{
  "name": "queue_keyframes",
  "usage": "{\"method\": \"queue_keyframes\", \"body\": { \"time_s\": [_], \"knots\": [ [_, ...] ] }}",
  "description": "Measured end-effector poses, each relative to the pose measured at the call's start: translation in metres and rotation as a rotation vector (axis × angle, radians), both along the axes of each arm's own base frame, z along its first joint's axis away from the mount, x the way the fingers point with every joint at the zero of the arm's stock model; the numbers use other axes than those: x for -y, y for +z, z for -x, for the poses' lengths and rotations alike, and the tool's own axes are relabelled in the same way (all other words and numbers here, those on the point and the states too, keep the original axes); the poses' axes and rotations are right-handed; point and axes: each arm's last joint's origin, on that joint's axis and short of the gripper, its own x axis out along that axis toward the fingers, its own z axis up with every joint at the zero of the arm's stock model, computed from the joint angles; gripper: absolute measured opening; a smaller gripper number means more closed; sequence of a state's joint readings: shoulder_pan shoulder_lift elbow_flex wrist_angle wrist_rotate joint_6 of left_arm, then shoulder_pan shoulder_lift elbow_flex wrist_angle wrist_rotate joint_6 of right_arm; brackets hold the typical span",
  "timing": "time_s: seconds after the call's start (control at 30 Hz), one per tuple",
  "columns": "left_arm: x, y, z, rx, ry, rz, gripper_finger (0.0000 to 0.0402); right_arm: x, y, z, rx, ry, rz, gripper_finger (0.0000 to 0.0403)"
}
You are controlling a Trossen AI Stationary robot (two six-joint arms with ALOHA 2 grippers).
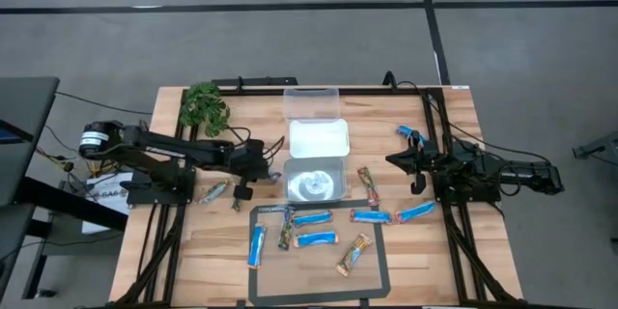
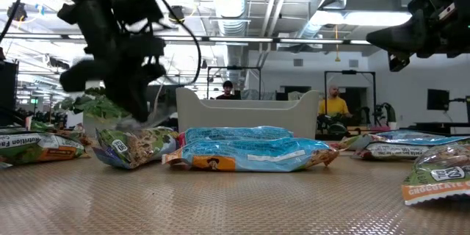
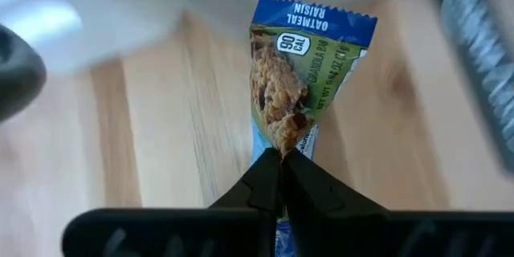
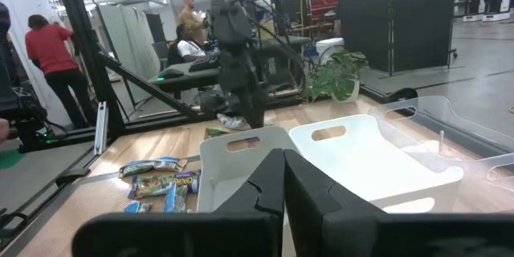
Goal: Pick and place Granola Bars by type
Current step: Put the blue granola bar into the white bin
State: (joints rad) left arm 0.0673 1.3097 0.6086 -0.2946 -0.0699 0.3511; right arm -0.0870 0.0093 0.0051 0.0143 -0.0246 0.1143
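On the wooden counter [image 1: 193, 251], three containers stand in a line from 12 o'clock toward the middle: a clear tub [image 1: 311, 102] farthest back, a white bin [image 1: 318, 138] next to it, and a second white bin [image 1: 316, 180] nearest the centre. Nothing can be made out inside the clear tub or the first white bin; the second shows a pale swirl on its floor that cannot be identified. A green plant [image 1: 205, 106] sits at about 10 o'clock. The granola bars [image 1: 311, 218] lie mostly at 6 o'clock, inside and around a dark outlined rectangle [image 1: 384, 270]: several bright blue ones, a tan one [image 1: 353, 254] and a dark multicoloured one [image 1: 286, 228]. More lie toward 3 o'clock, including a reddish bar [image 1: 367, 182] and two blue ones, with another blue bar [image 1: 410, 135] near 2 o'clock. At 9 o'clock, just beside the nearer white bin, the left end effector [image 3: 280, 159] is pinched closed on the end of an oatmeal raisin bar [image 3: 299, 72], whose wrapper stretches away from the fingertips over the wood. Two more bars lie beneath that arm. The right end effector [image 4: 283, 165] hovers at 3 o'clock with its fingers pressed together, holding nothing, facing the white bins.
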Motion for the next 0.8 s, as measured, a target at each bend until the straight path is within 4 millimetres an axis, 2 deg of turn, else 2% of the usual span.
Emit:
{"method": "queue_keyframes", "body": {
  "time_s": [0.37, 0.6, 0.8],
  "knots": [
    [0.005, 0.054, 0.006, 0.383, -0.035, 0.139, 0.0009, 0.0, 0.0, 0.0, 0.0, 0.0, 0.0, 0.0],
    [0.005, 0.09, 0.008, 0.688, -0.046, 0.133, 0.0009, 0.0, 0.0, 0.0, 0.0, 0.001, 0.0, 0.0],
    [0.003, 0.104, 0.007, 0.816, -0.051, 0.076, 0.0009, 0.0, 0.0, 0.0, 0.0, 0.001, 0.0, 0.0]
  ]
}}
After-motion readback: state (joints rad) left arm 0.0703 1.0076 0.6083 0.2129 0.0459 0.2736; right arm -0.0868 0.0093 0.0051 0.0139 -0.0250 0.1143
